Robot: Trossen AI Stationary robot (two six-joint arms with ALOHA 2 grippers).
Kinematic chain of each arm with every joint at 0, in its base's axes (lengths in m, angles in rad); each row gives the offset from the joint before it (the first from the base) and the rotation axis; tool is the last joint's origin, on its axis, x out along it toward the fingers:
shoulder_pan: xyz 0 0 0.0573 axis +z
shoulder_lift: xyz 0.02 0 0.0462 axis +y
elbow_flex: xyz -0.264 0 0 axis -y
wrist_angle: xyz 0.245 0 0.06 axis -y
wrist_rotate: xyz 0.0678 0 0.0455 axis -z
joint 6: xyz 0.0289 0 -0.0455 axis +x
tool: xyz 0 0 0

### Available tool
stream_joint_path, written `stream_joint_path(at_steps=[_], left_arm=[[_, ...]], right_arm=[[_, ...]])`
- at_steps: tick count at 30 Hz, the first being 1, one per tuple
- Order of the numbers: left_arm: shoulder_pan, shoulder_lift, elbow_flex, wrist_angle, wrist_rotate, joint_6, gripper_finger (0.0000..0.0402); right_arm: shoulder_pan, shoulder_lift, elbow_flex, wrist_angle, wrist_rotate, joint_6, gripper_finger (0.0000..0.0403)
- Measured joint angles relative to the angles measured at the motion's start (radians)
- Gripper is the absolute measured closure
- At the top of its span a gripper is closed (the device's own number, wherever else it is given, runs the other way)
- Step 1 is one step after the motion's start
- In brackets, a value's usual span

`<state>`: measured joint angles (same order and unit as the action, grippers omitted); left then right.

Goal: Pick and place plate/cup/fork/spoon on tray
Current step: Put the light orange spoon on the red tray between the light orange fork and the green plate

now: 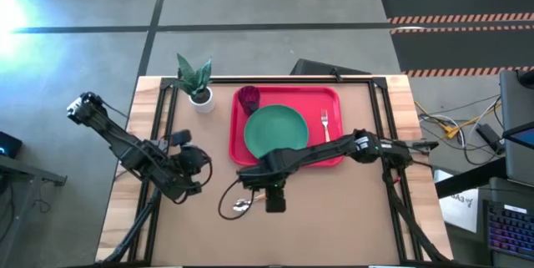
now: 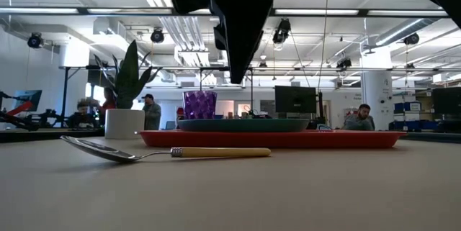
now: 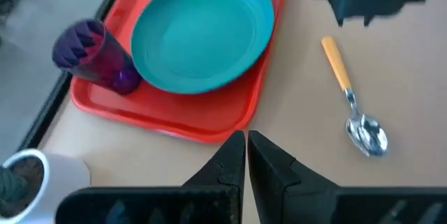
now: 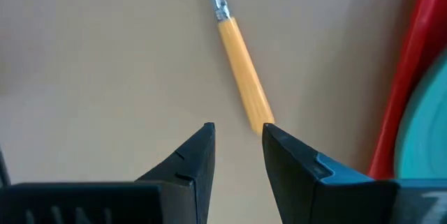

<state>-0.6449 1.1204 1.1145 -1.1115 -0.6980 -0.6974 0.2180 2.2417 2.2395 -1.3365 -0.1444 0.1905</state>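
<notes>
No legible writing or brand marks on any item. Red tray [image 1: 334,98] toward the far side of the worktop [image 1: 350,218], carrying teal plate [image 1: 275,130], purple cup [image 1: 249,98] at its far left corner, and fork [image 1: 325,124] to the right of the plate. Spoon [image 2: 166,152] flat on bare worktop just in front of the tray's near edge, with open surface to its front and right. Right tool [image 4: 237,140] above the handle end, fingers apart, nothing gripped. Left tool [image 3: 246,155] off to the left, fingers together, empty. White pot with plant [image 1: 198,93] beside the tray's far left corner.
</notes>
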Motion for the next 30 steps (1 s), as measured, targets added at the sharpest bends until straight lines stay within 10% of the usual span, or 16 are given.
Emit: stream_joint_path(at_steps=[30], left_arm=[[-0.001, -0.138, 0.027, -0.137, 0.022, -0.004, 0.0402]], right_arm=[[0.002, 0.086, -0.040, 0.254, -0.047, -0.025, 0.0293]])
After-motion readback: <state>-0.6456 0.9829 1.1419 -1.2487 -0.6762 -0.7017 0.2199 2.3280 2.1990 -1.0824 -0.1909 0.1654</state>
